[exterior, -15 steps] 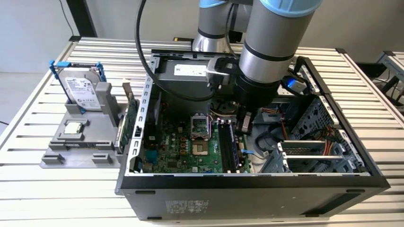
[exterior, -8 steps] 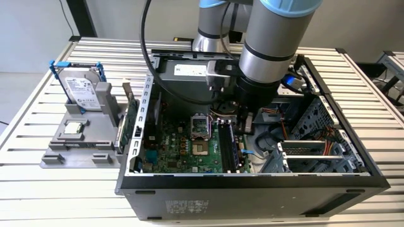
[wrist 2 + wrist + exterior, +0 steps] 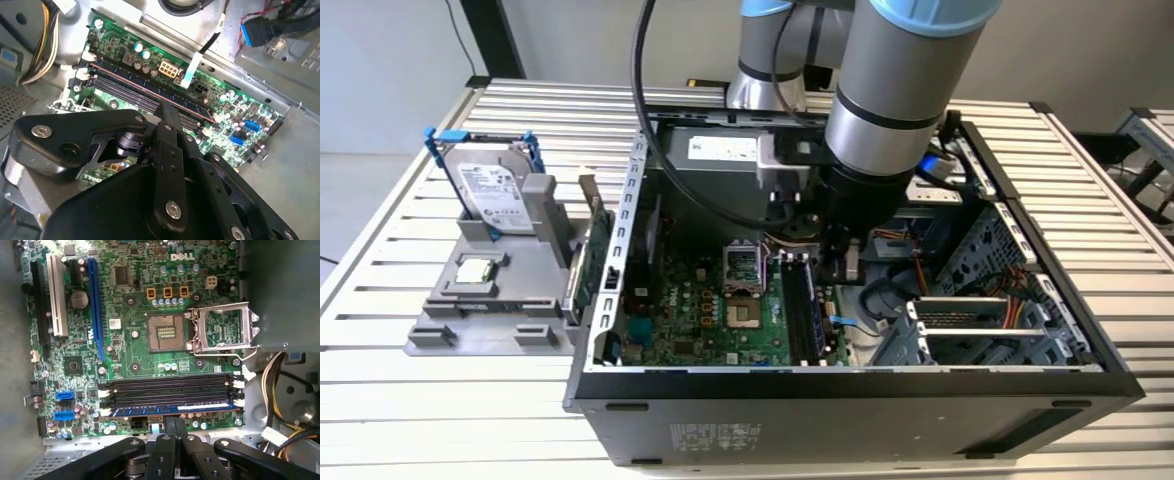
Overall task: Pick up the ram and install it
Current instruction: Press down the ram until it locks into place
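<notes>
Gripper: in the first wrist view, the gripper (image 3: 170,427) hangs just above the memory slots (image 3: 170,390), its two black fingers pressed together with no gap and nothing between them.
Ram: the ram (image 3: 172,410) sits in the slot nearest the board's edge, a dark blue stick lying flat along the slot, parallel to the empty black slots beside it. Its long axis runs from one pale latch to the other. In the exterior view it runs front to back inside the case (image 3: 807,305), just beneath the arm's tool.
Writing: pale label marks on the ram are too small to read.
Motherboard: the green motherboard (image 3: 135,347) carries an open processor socket (image 3: 165,332) beyond the slots.
Case: the open computer case (image 3: 854,390) lies on a slatted table (image 3: 454,400).
Far side: on the exterior view's left, a silver hard drive (image 3: 491,190) stands upright in a blue frame on a grey holder (image 3: 480,310).
</notes>
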`<state>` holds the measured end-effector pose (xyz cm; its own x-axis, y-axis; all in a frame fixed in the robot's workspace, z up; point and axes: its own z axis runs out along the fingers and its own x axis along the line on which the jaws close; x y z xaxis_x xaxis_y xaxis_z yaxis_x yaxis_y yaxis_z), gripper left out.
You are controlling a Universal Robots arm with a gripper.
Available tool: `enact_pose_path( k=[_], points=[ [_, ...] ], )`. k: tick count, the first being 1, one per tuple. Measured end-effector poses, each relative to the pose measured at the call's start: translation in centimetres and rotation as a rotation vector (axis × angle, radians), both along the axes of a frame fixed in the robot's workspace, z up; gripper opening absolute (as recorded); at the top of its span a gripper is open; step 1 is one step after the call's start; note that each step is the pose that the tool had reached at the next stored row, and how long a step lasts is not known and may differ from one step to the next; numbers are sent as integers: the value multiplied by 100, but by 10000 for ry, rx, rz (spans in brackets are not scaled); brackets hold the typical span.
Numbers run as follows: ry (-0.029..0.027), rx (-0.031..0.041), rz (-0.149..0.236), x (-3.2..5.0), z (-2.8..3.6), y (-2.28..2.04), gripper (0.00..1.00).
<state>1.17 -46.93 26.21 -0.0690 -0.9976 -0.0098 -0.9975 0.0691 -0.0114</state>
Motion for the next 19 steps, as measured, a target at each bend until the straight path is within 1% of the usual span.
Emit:
enact_pose_path(
  k=[9, 12, 17, 19],
  points=[
    [-1, 1, 1050, 0, -2, 0, 0],
    [-2, 0, 1339, 0, -2, 0, 0],
    [-3, 0, 1584, 0, -2, 0, 0],
    [-4, 0, 1607, 0, -2, 0, 0]
  ],
)
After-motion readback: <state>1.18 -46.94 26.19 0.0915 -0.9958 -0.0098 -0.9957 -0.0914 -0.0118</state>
